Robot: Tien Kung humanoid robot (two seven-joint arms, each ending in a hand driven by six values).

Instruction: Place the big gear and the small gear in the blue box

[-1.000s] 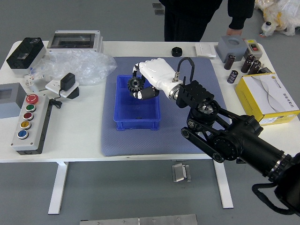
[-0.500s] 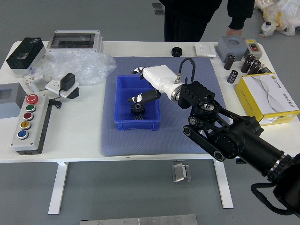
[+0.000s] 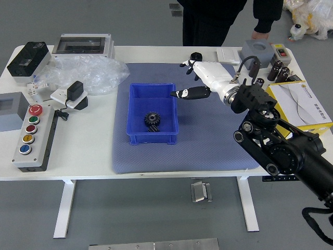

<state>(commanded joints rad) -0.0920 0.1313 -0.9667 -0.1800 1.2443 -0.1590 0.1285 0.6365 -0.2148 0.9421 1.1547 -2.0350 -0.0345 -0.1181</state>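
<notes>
Right hand (image 3: 214,76) is hovering by the blue box (image 3: 152,139), fingers spread wide, gripping nothing. Inside, a dark gear (image 3: 152,117) is sitting against a smaller dark piece (image 3: 153,128), probably the small gear. So I'm thinking 2 of 2 are in, just backing off remaining.

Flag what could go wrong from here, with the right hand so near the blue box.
The right hand is open, its upper fingers in front of the round black piece at the mat's far edge; they could nudge it away while backing off.

One finger overlaps the blue box's right rim in this view, so a low sweep might catch and shift the box.

A dark gear already lies inside; a bump to the box could shift it.
</notes>
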